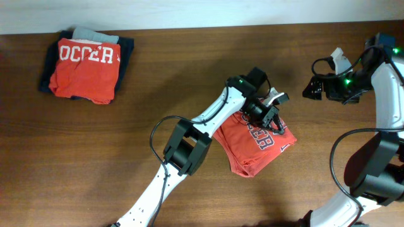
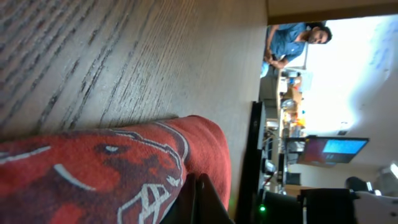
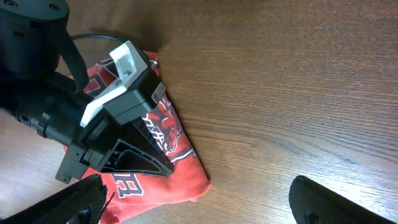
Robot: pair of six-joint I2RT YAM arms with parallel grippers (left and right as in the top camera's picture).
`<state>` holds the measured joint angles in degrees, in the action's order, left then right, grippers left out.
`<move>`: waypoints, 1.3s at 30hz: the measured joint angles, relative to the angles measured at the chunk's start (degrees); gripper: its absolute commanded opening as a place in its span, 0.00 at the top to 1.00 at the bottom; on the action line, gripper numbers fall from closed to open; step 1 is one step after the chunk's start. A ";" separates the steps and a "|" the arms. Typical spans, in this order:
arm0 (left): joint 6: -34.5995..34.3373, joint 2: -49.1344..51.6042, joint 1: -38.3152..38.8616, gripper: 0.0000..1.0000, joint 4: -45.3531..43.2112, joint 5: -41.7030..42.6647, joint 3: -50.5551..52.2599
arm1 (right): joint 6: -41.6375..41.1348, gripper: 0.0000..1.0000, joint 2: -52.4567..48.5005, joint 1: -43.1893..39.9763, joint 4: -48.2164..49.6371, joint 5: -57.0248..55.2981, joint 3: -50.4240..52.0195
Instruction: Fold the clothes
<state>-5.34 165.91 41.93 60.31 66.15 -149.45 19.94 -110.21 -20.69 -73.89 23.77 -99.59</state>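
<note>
Red T-shirt (image 1: 255, 146) folded into compact bundle, lying right of centre on wooden worktop (image 1: 82, 164), print facing up. Left hand (image 1: 275, 120) down at bundle's upper-right edge, touching cloth; cannot tell whether it is closed on fabric. Right hand (image 1: 310, 88) well apart at right side, over bare wood, fingers (image 3: 336, 202) spread wide, holding nothing. Stack of folded garments (image 1: 85, 70) at far-left corner.
</note>
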 measured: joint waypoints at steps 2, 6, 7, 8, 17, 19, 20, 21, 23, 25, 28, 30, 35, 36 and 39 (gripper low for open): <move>-0.59 0.31 -0.31 1.00 0.07 0.61 -0.37 | 0.00 0.01 0.00 0.00 0.00 0.00 0.00; -1.66 0.52 -0.76 1.00 1.46 0.90 -2.08 | 0.00 0.01 0.00 0.00 0.00 0.00 0.00; -1.95 0.55 -0.96 1.00 1.84 0.63 -2.86 | 0.02 0.01 0.00 0.00 0.00 0.00 0.00; -2.12 0.55 -1.22 0.99 2.03 0.26 -3.80 | 0.00 0.01 0.00 0.00 0.00 0.00 0.00; -2.89 0.17 -6.05 0.97 3.43 -8.28 -12.02 | 0.00 0.01 0.00 0.00 0.00 0.00 0.00; -2.91 0.17 -6.51 0.97 5.03 -12.96 -11.65 | 0.02 0.01 0.00 0.00 0.00 0.00 0.00; -2.89 0.17 -6.51 0.96 5.49 -14.91 -11.39 | -0.02 0.01 0.00 0.00 -0.02 0.00 0.00; -2.84 0.17 -6.47 0.96 5.68 -16.59 -10.95 | -0.02 0.01 0.00 0.00 0.00 0.00 0.00; -2.78 0.17 -6.27 0.96 5.68 -18.86 -9.94 | 0.00 0.01 0.00 0.00 0.00 0.00 0.00; -2.64 0.17 -6.12 0.97 5.44 -19.67 -8.72 | -0.02 0.01 0.00 0.00 0.00 0.00 0.00; -2.62 -0.15 -6.12 0.98 5.20 -19.71 -8.15 | 0.02 0.01 0.00 0.00 0.00 0.00 0.00; -2.62 -0.22 -6.27 0.98 5.38 -19.69 -8.41 | 0.00 0.02 0.00 0.00 0.00 0.00 0.00; -2.08 -0.61 -7.65 0.73 10.86 -22.51 -13.88 | -0.02 0.01 0.00 0.00 -0.02 0.00 0.00; -1.97 -1.29 -8.24 0.65 13.09 -24.15 -15.45 | 0.00 0.01 0.00 0.00 -0.02 0.00 0.00; -1.75 -5.44 -10.58 0.38 21.11 -31.12 -19.32 | 0.00 0.01 0.00 0.00 0.00 0.00 0.00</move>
<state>-7.09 160.46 31.35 81.43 35.03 -168.77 19.94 -110.21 -20.69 -73.89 23.77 -99.59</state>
